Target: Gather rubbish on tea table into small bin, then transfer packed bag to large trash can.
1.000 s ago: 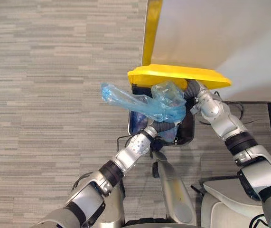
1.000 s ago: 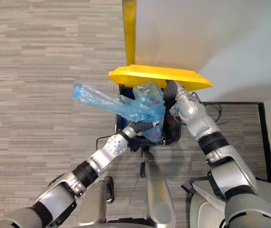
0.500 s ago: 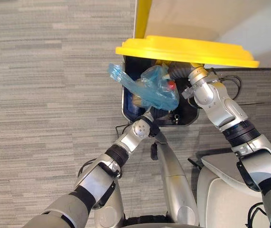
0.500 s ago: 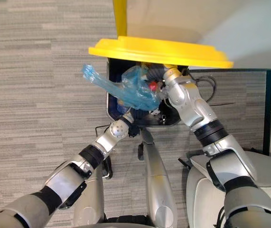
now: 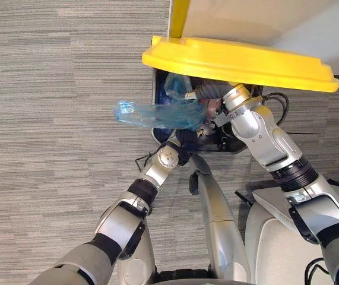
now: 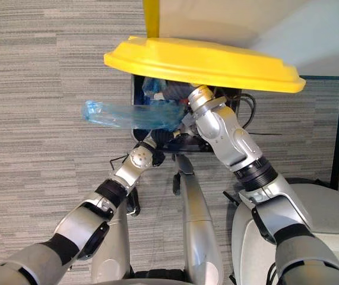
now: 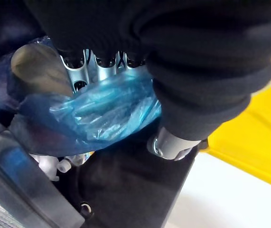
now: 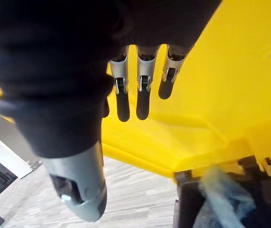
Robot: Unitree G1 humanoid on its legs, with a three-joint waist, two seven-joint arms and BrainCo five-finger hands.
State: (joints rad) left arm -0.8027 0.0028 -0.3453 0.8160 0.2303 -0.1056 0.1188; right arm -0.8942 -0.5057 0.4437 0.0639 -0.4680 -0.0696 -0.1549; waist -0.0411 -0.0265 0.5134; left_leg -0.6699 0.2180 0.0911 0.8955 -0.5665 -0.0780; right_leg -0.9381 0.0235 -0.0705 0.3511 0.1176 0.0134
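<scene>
My left hand (image 7: 99,69) is curled round the crumpled translucent blue plastic bag (image 5: 157,114), which sits at the mouth of the large dark trash can (image 5: 157,89), its tail jutting past the rim. My right hand (image 8: 142,90), fingers straight, props up the yellow plastic lid (image 5: 240,59).

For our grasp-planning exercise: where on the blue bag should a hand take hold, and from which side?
Grip the blue bag by its narrow bunched tail, which juts sideways past the trash can. Probably come from the robot's left: the raised yellow lid covers the top, the right hand props it, and the left hand curls round the fuller part.
</scene>
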